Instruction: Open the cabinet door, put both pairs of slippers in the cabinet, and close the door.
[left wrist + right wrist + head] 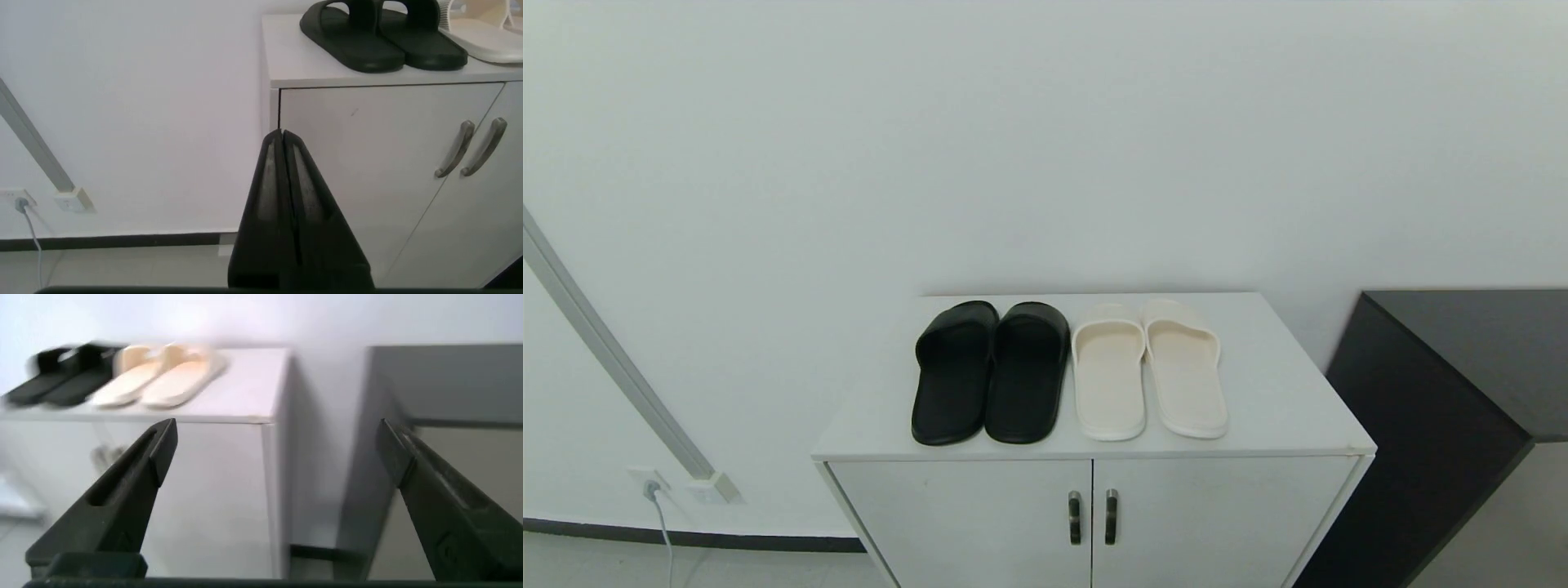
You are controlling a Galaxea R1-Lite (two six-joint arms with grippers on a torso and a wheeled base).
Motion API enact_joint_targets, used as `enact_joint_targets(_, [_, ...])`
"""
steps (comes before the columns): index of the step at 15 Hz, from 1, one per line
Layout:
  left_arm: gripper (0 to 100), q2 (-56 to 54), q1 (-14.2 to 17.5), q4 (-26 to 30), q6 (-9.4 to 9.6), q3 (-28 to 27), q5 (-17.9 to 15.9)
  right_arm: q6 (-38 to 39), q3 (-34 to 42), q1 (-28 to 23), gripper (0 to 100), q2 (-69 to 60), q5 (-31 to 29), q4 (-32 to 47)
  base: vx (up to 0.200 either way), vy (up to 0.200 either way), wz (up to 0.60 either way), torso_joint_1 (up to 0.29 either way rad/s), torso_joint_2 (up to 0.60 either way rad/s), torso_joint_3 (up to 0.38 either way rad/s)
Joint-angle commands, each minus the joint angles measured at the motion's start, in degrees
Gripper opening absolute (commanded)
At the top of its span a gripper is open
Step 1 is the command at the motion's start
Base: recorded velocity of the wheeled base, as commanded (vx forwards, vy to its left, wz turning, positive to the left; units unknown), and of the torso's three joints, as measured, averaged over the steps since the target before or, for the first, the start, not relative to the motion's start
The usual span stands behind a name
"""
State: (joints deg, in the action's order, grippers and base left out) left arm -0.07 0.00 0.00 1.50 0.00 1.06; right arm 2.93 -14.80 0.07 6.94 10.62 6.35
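Note:
A white cabinet [1282, 425] stands against the wall with both doors shut and two dark handles [1092, 517] at the middle seam. On its top lie a black pair of slippers [990, 372] and, to their right, a cream pair of slippers [1149, 369]. My left gripper [283, 143] is shut with nothing in it, low in front of the cabinet's left front corner [276, 88], below the black slippers [384, 33]. My right gripper [278, 441] is open and empty, off the cabinet's right side [278, 490], with the cream slippers [159, 371] farther away.
A black cabinet [1462, 408] stands close to the right of the white one, with a narrow gap between them. A wall socket with a plugged cable [652, 490] and a grey conduit [605, 351] are on the wall to the left.

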Motion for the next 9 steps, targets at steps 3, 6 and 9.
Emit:
enact_joint_targets(3, [0, 0.1, 0.0, 0.0, 0.17, 0.0, 0.0, -1.3, -6.9, 1.3, 100, 28.0, 10.1, -5.5, 0.0, 0.0, 0.0, 0.0, 0.0, 0.0])
enact_joint_targets(6, [0, 0.1, 0.0, 0.0, 0.26, 0.0, -0.1, 3.8, -10.7, 16.9, 100, 44.7, 0.2, -18.1, 0.0, 0.0, 0.0, 0.0, 0.0, 0.0])
enact_joint_targets(9, [0, 0.1, 0.0, 0.0, 1.49, 0.0, -1.1, 9.0, -14.1, 37.9, 100, 56.2, -21.1, -29.1, 0.0, 0.0, 0.0, 0.0, 0.0, 0.0])
